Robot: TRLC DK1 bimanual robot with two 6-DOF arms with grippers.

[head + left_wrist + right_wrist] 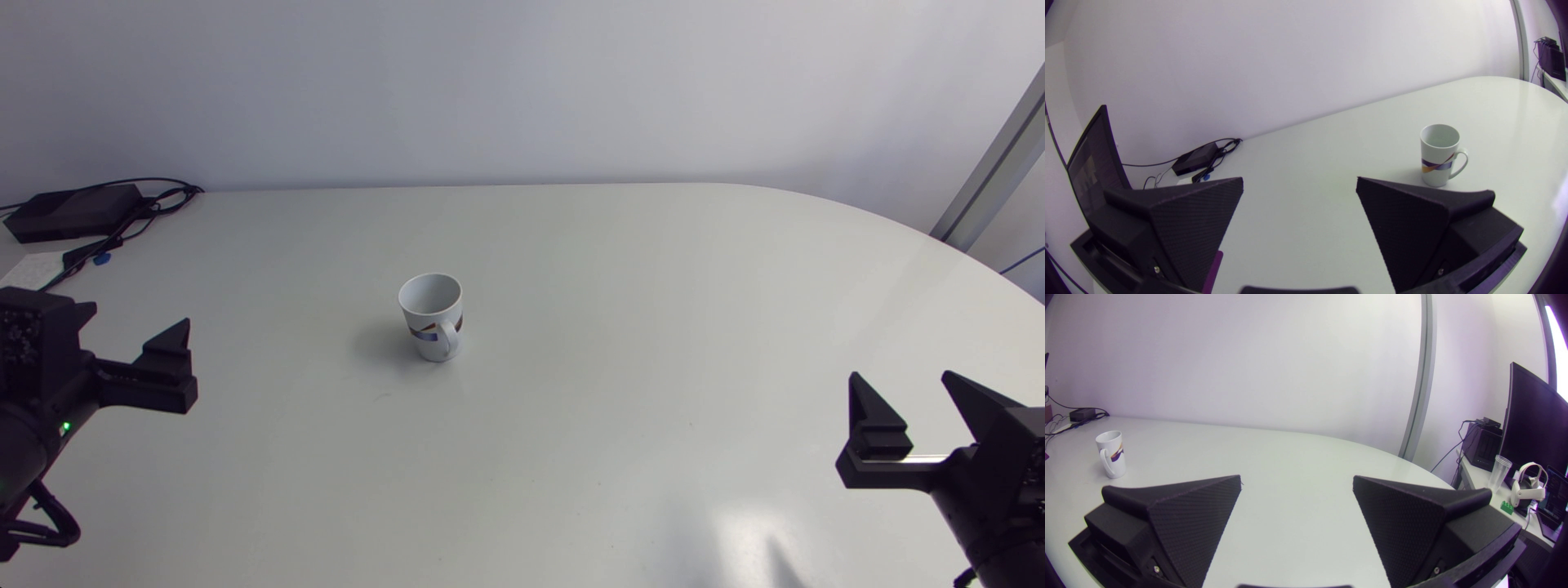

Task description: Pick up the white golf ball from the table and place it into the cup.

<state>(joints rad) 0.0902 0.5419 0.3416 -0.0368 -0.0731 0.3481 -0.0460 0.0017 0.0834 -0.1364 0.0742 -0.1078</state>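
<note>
A white cup point(433, 318) with a coloured stripe and a handle stands upright near the middle of the table. It stands ahead of my left gripper point(1298, 183) and off to one side, as the cup point(1437, 157) shows in the left wrist view. That gripper is open and holds nothing. My right gripper point(900, 377) hovers at the table's right front, open and empty; the cup point(1111, 455) is far off to its side. No white golf ball shows on the table in any view.
A black box point(73, 211) with cables lies at the table's back left corner, with a slip of paper point(33, 268) beside it. The table's edge curves round at the back right point(898, 220).
</note>
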